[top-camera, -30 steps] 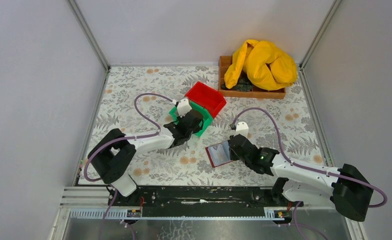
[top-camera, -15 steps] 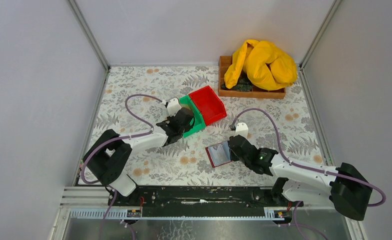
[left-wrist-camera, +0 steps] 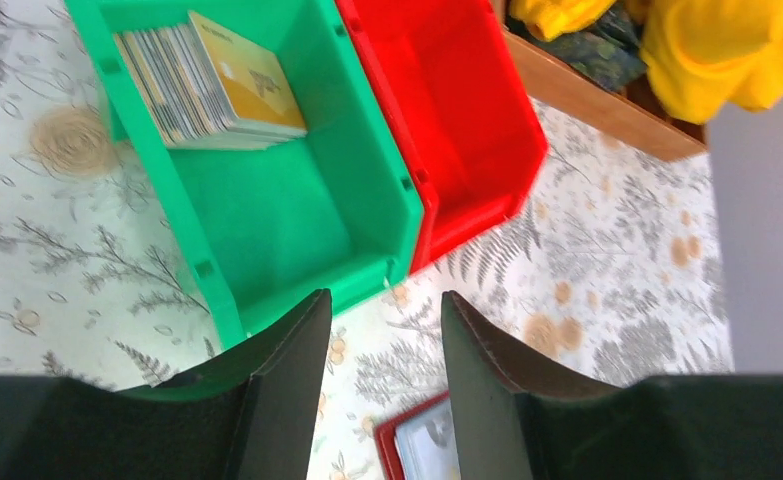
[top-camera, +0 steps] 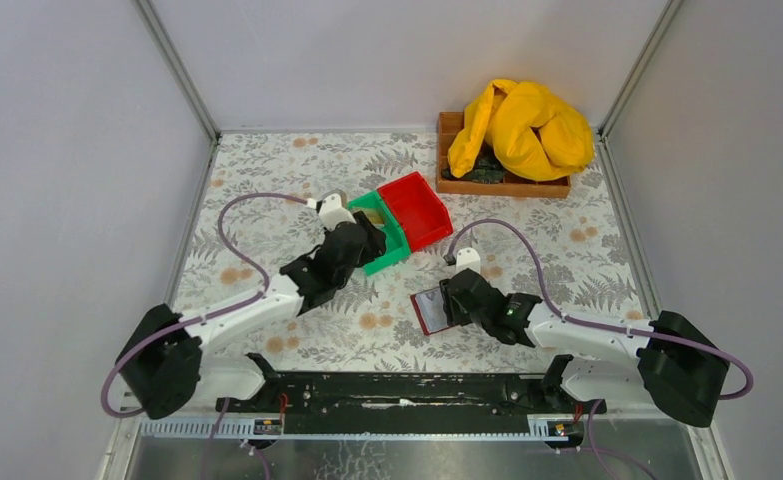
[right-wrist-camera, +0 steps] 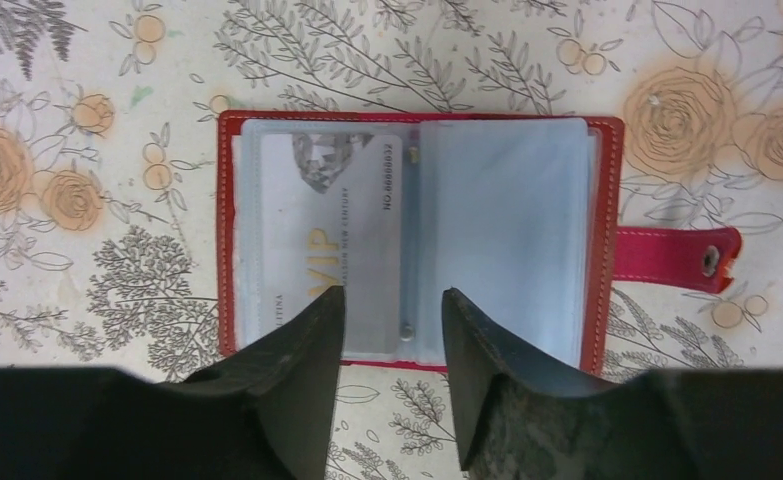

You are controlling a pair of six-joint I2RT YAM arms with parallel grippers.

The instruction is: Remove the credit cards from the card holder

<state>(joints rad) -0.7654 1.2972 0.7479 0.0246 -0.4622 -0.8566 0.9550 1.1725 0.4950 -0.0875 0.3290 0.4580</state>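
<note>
The card holder [right-wrist-camera: 417, 125] lies open and flat on the floral table, red-bordered with clear sleeves. A grey credit card [right-wrist-camera: 332, 230] marked VIP sits in its left sleeve, and the right sleeve looks empty. My right gripper [right-wrist-camera: 392, 295] hovers open just above the holder's near edge [top-camera: 429, 310], touching nothing. A stack of credit cards [left-wrist-camera: 207, 80] with a gold one on top leans in the green bin [left-wrist-camera: 297, 200]. My left gripper [left-wrist-camera: 382, 300] is open and empty above the table by that bin's near corner.
A red bin [left-wrist-camera: 447, 130] touches the green bin's right side. A wooden tray [top-camera: 507, 183] holding a yellow cloth [top-camera: 522, 125] stands at the back right. The holder's red snap strap [right-wrist-camera: 677, 258] sticks out to its right. Grey walls enclose the table.
Both grippers opened. The right one let go of the card holder, which now lies flat. The left arm rose higher by the green bin.
</note>
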